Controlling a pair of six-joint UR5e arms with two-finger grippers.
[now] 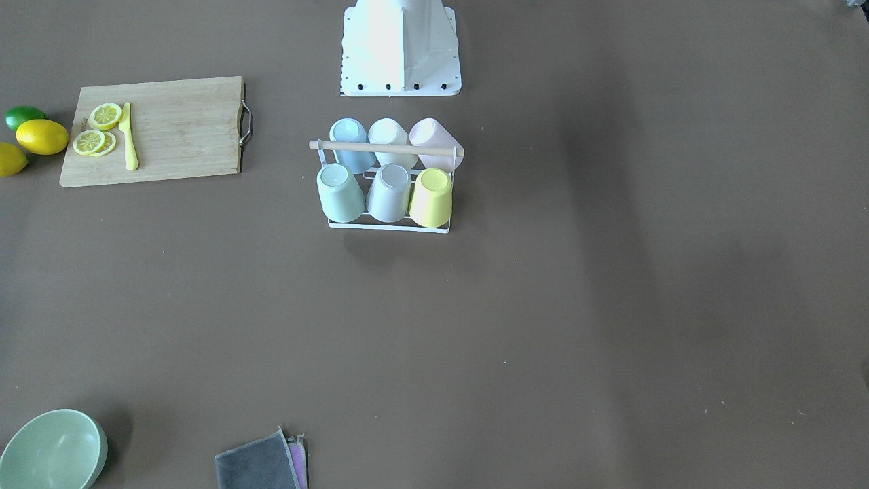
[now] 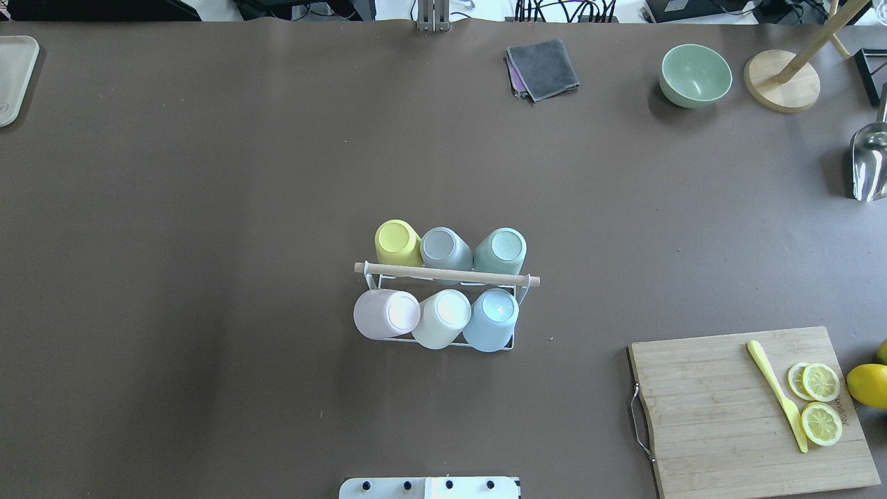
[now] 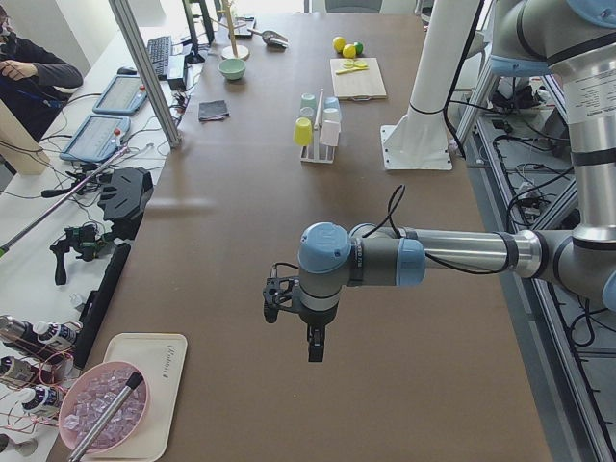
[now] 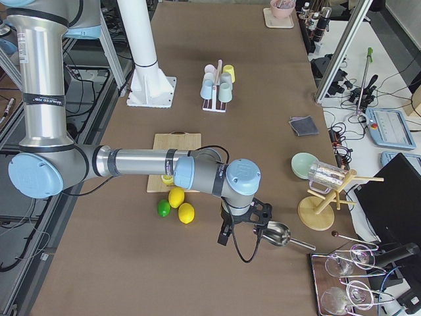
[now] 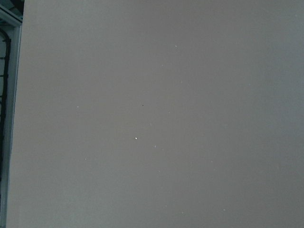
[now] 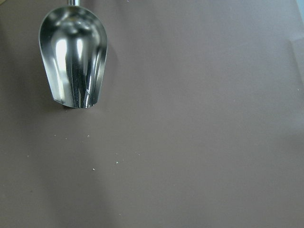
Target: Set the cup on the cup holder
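The cup holder (image 2: 447,274), a white wire rack with a wooden dowel bar on top, stands mid-table; it also shows in the front view (image 1: 387,227). Several cups sit upside down on it, among them a yellow cup (image 2: 397,242) and a pink cup (image 2: 384,313). My left gripper (image 3: 314,348) hangs over bare table far from the rack and shows only in the left side view. My right gripper (image 4: 227,234) hangs near a metal scoop and shows only in the right side view. I cannot tell whether either is open or shut. Neither wrist view shows fingers.
A wooden cutting board (image 2: 748,409) with lemon slices and a yellow knife (image 2: 776,395) lies at near right, with whole lemons (image 1: 42,136) beside it. A green bowl (image 2: 695,75), a grey cloth (image 2: 542,68), a metal scoop (image 6: 73,57) and a wooden stand (image 2: 783,86) sit at the far right.
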